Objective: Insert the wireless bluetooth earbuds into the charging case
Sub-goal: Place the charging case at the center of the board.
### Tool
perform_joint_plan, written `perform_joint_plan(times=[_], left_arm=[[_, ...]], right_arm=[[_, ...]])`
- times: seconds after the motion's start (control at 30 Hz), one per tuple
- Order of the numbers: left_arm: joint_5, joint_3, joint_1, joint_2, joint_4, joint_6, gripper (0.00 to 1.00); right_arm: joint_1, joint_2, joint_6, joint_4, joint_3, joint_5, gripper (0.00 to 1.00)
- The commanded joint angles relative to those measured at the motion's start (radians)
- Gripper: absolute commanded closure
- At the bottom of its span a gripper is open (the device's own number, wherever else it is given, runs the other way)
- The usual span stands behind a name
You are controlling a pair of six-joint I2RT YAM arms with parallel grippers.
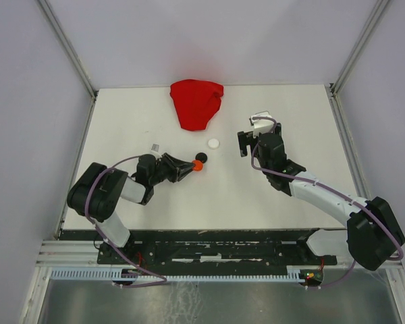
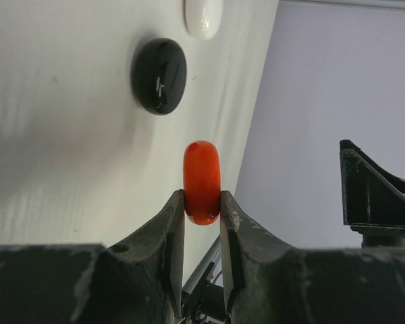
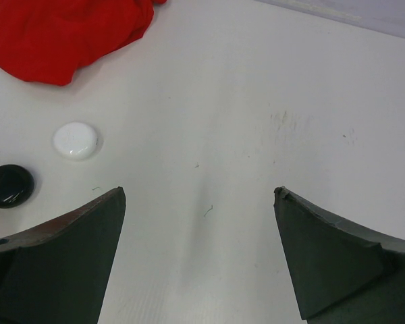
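My left gripper [image 1: 189,167] [image 2: 202,199] is shut on a round red charging case [image 1: 198,167] [image 2: 202,182], pinching its flat faces so it is held level just above the table. A black case [image 1: 201,157] [image 2: 159,75] [image 3: 9,185] lies closed on the table right beside it. Further back lies a closed white case [image 1: 213,143] [image 2: 204,17] [image 3: 75,140]. To the right of the cases my right gripper [image 1: 246,143] [image 3: 199,196] hangs open over bare table with nothing between its fingers. The wireless bluetooth earbuds are out of view.
A crumpled red cloth [image 1: 196,102] [image 3: 61,34] lies at the back middle of the white table [image 1: 290,115]. Part of the right arm [image 2: 378,189] shows at the right edge of the left wrist view. Grey walls and metal posts enclose the table.
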Motion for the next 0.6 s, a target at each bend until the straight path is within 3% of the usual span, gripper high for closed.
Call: perform_joint_plan(times=[0.0,0.57], left_arm=[[-0.028,-0.025,0.007,0.009,0.033,0.081,0.97],[-0.079,-0.075,0.042,-0.021,-0.041,0.145,0.97]], right_arm=[[-0.007,-0.017,0.018,0.0,0.049,-0.01,0.01],[-0.01,0.004,0.023,-0.008,0.059,-0.022,0.01]])
